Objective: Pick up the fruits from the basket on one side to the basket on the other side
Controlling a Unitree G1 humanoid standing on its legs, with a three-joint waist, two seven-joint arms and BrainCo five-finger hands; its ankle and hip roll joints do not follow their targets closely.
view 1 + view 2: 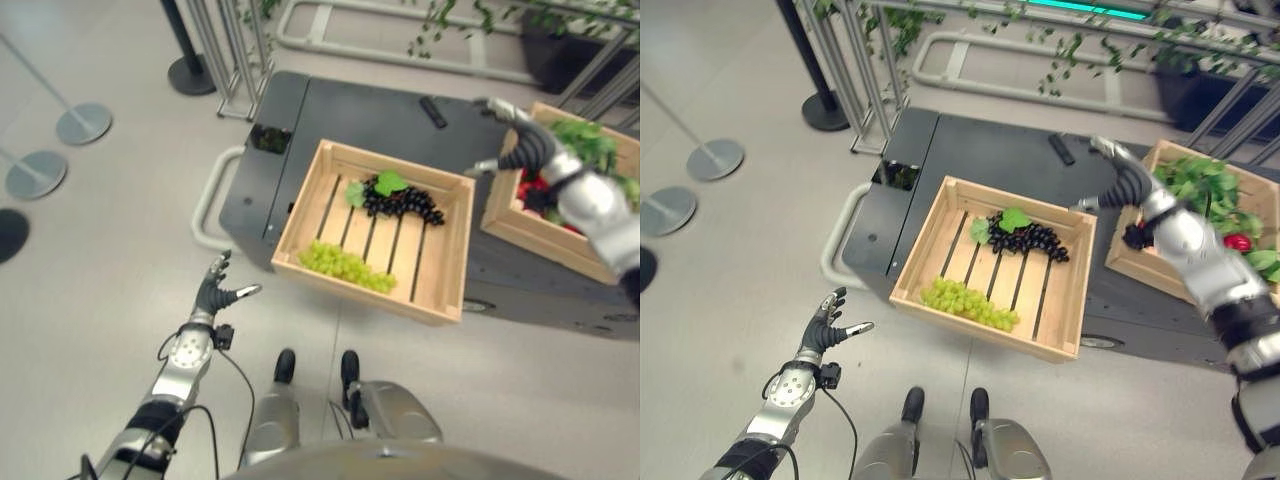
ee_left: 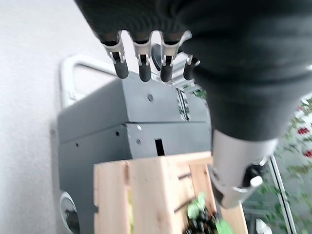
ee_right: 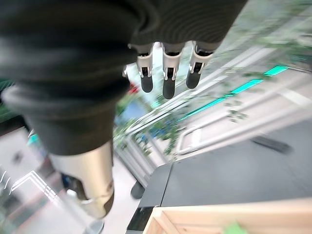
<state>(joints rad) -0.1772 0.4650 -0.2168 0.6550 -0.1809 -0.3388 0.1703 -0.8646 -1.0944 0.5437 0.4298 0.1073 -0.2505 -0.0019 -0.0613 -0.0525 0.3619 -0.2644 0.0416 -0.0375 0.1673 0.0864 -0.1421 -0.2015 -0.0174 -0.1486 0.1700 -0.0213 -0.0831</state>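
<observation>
The right robot hand [image 1: 1118,178] hangs open and empty between the two crates; the left robot hand [image 1: 216,291] is open too.

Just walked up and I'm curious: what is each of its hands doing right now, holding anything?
Left hand: open, fingers spread, holding nothing, well above the floor.
Right hand: open, fingers relaxed, holding nothing, raised between the two crates.

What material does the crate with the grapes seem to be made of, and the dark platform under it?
The crate looks like pale unfinished wood: separate slats with gaps, visible grain, matte surface. It holds dark grapes and green grapes. The platform appears to be dark grey painted metal or hard plastic; its smooth panels, seams and small holes show in the left wrist view, but which of the two stays uncertain.
</observation>
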